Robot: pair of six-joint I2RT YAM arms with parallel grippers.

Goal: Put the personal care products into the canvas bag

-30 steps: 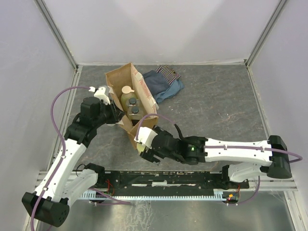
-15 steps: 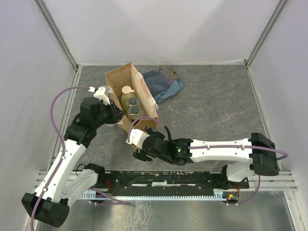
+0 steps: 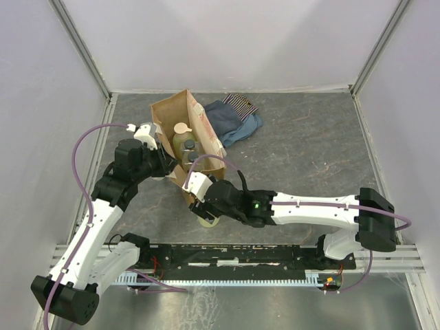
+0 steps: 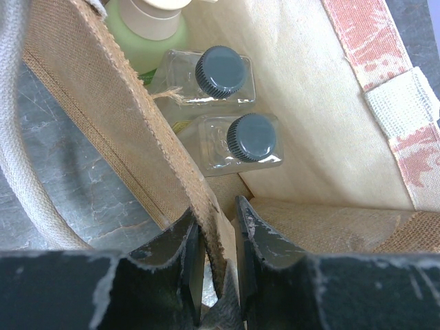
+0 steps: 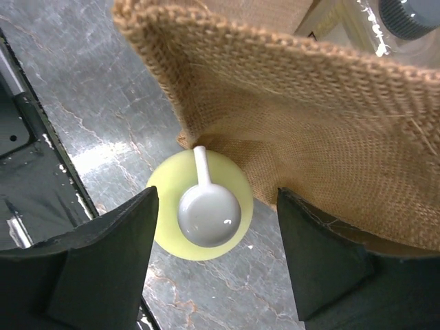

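The canvas bag stands open at the back left. Inside it are the green bottle with a beige cap and two clear square bottles with dark caps. My left gripper is shut on the bag's left wall, one finger inside and one outside. The yellow bottle with a white pump stands on the table against the bag's near corner. My right gripper is open directly above it, jaws on either side, not touching. In the top view the bottle shows just under that gripper.
Folded blue cloth and striped cloth lie right of the bag at the back. The black base rail runs along the near edge. White walls enclose the grey table.
My right gripper has moved left and then back toward the bag's near corner, and now hangs over the yellow bottle. The left arm and bag have not moved.
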